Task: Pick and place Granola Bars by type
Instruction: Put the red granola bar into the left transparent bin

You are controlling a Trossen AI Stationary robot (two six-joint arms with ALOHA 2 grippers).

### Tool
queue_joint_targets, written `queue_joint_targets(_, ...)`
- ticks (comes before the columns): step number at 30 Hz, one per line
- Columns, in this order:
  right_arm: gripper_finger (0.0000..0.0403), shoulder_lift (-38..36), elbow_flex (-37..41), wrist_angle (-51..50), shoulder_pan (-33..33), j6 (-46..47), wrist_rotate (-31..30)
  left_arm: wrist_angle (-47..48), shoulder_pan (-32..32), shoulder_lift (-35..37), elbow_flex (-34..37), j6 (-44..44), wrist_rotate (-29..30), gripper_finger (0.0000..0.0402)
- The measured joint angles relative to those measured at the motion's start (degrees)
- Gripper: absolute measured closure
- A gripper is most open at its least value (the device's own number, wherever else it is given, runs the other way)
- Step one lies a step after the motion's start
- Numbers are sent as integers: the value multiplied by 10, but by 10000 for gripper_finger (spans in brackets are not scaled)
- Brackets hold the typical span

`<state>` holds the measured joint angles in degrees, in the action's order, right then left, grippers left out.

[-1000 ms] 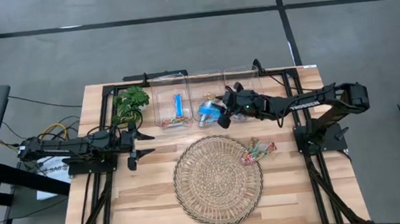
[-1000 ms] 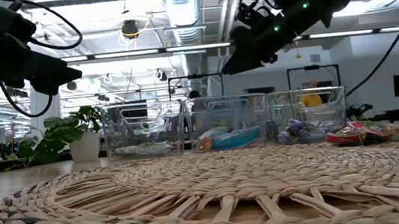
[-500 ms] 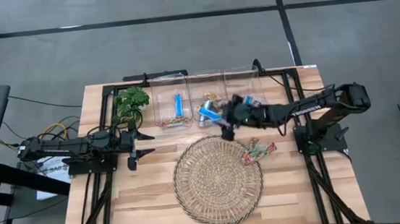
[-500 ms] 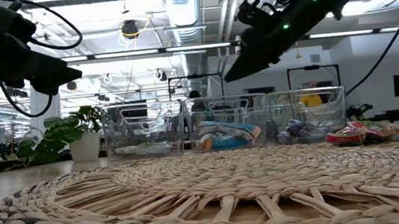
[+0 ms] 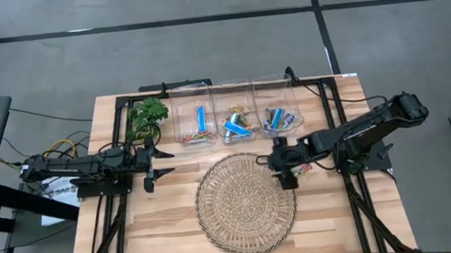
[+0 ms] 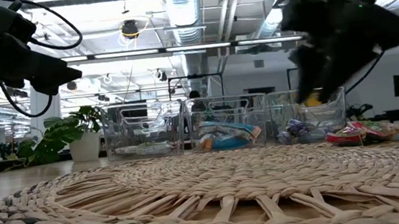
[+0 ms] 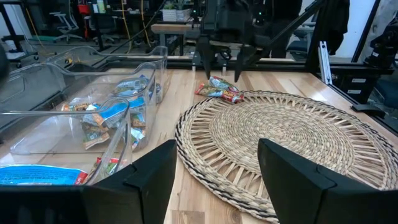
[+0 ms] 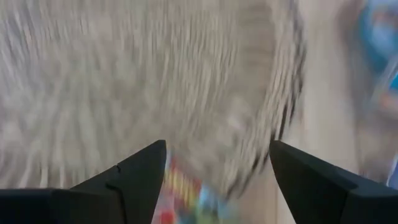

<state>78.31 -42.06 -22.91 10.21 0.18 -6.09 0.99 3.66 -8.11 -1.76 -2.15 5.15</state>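
A small heap of multicoloured Granola Bars (image 7: 217, 89) lies on the table at the right rim of the round woven mat (image 5: 244, 203). My right gripper (image 7: 219, 70) hangs open just above the heap, fingers pointing down and touching nothing; in the right wrist view the bars (image 8: 186, 199) show between its fingers. Blue Granola Bars lie in the clear bins (image 5: 236, 124) along the far edge. My left gripper (image 5: 155, 167) waits open at the left of the mat, holding nothing.
Three clear bins stand side by side at the far edge, the left one (image 5: 195, 125), the middle one and the right one (image 5: 279, 119). A green potted plant (image 5: 147, 117) stands left of them. The mat fills the table's middle.
My right gripper has left the place above the middle bin and gone toward the table's near edge and a little to the right, coming down over the multicoloured bars beside the mat. A blue bar has settled in the middle bin.
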Motion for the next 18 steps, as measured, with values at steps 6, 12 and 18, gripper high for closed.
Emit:
queue_joint_targets(6, 121, -4, -34, -201, 7, 36, 1, 0, 0, 0, 0, 0, 0, 182)
queue_joint_targets(12, 121, -1, -50, -307, 16, 90, 1, 0, 0, 0, 0, 0, 0, 182)
queue_joint_targets(18, 121, 31, -49, -323, 45, 114, 27, 0, 0, 0, 0, 0, 0, 182)
